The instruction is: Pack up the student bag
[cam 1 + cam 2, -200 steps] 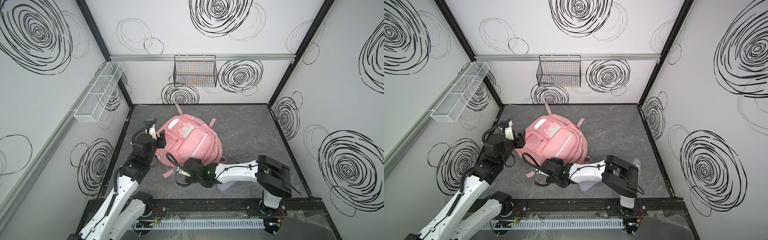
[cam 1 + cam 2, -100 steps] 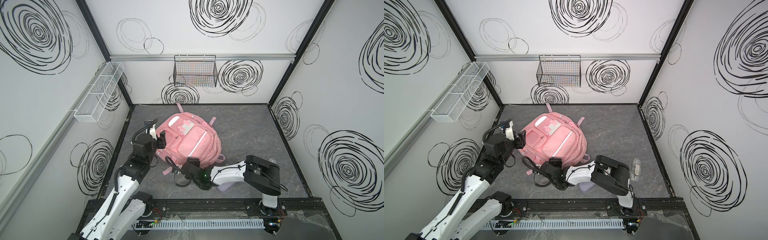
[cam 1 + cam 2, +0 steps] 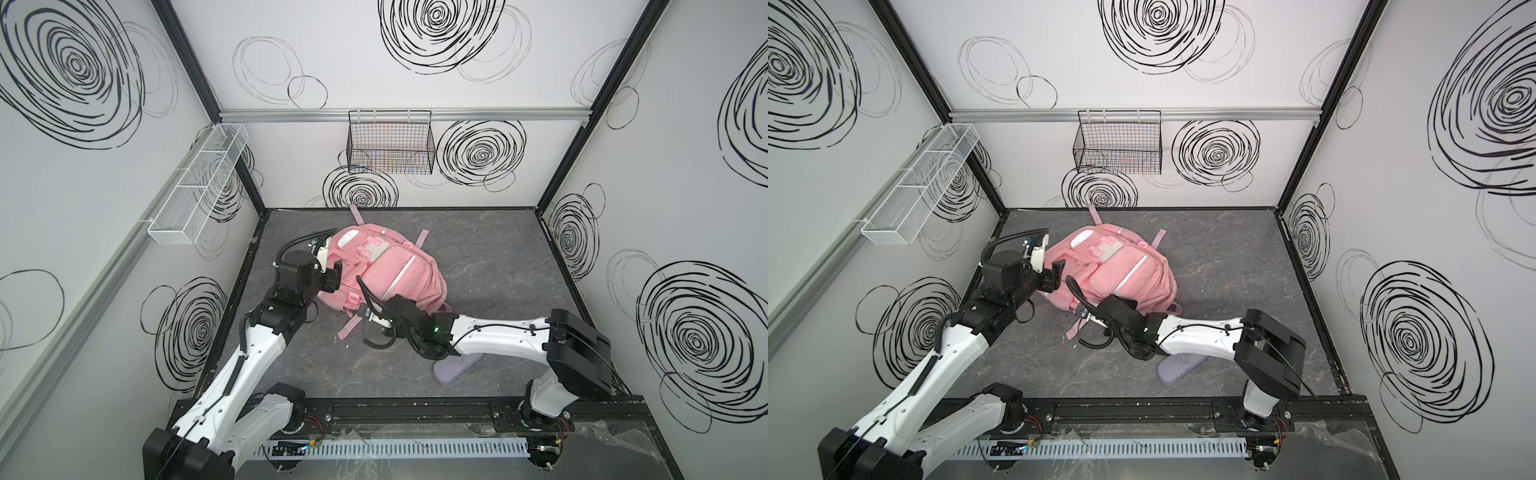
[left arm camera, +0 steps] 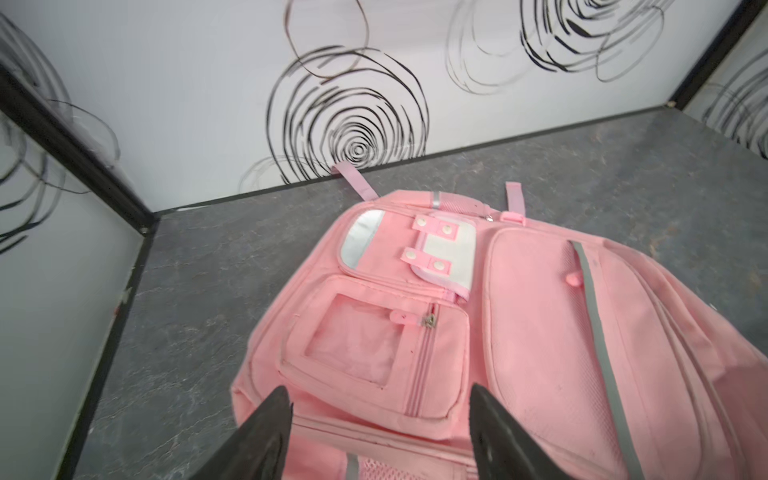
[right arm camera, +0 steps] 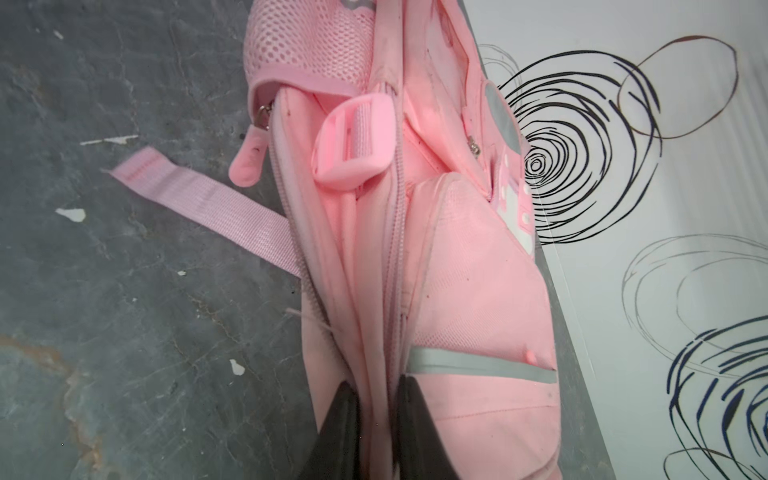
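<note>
The student bag [image 3: 392, 266] [image 3: 1121, 266] is a large pink backpack lying front-up on the grey floor. My left gripper [image 3: 333, 277] [image 3: 1055, 279] hangs open just over its left end, and the left wrist view shows the two fingers spread above a front pocket [image 4: 374, 345] with nothing between them [image 4: 378, 388]. My right gripper [image 3: 388, 302] [image 3: 1115, 302] is at the bag's near edge. In the right wrist view it is shut [image 5: 376, 384] on a fold of the bag's pink fabric [image 5: 457, 270] beside the zip.
A grey-lilac pouch [image 3: 455, 365] [image 3: 1179, 368] lies on the floor under the right arm. A loose pink strap [image 3: 349, 328] [image 5: 199, 203] trails from the bag's near side. A black wire basket [image 3: 390, 145] hangs on the back wall and a white mesh shelf [image 3: 199, 183] on the left wall.
My right gripper has moved up to the bag's near edge and closed on its fabric. The left gripper's fingers have spread a little wider.
</note>
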Controlling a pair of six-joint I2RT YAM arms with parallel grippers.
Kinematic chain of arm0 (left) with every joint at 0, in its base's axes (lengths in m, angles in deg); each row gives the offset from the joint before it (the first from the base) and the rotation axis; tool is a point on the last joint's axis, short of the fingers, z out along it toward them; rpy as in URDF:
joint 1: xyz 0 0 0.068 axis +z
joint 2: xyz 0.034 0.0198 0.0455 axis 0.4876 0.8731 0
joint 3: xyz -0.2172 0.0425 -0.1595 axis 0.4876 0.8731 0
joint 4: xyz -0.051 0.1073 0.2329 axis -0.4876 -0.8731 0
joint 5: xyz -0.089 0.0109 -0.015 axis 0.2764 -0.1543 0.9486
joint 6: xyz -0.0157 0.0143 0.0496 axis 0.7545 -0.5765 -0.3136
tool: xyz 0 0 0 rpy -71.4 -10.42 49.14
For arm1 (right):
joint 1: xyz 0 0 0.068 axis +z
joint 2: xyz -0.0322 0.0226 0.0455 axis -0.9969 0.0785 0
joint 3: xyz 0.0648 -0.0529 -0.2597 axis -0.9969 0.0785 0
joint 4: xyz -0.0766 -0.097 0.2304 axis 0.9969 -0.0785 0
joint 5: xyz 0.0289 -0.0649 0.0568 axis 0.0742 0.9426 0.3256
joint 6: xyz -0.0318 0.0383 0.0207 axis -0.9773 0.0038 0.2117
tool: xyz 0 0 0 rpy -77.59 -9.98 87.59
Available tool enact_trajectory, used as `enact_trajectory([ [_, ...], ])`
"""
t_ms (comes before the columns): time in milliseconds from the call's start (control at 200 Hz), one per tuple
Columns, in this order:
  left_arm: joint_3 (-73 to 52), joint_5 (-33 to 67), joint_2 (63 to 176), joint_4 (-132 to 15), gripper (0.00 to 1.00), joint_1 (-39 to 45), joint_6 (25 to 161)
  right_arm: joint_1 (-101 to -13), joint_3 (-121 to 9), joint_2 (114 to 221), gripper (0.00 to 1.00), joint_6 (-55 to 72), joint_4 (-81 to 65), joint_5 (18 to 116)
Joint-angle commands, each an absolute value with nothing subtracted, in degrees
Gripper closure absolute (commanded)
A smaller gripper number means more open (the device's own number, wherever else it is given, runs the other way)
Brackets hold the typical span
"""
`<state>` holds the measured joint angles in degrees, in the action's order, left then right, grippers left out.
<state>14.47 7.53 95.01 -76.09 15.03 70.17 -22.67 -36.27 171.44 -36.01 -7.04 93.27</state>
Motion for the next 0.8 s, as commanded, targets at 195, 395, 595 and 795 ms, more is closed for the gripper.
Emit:
enact_trajectory([
  [195,13.91,17.68,97.12,-84.62,0.22,13.89,32.53,-33.32,-37.4,164.16,1.0,-34.97,-10.59,74.53],
  [395,18.78,22.71,91.12,-83.82,0.17,13.46,18.29,-39.26,-38.54,162.43,1.0,-35.41,-11.56,66.65],
  [595,29.24,19.52,86.41,-72.37,0.16,10.22,13.95,-40.29,-38.7,161.7,1.0,-35.89,-10.48,63.7],
  [795,34.51,11.17,88.7,-57.5,0.74,10.19,10.26,-40.76,-39.63,161.32,1.0,-36.15,-12.14,60.9],
])
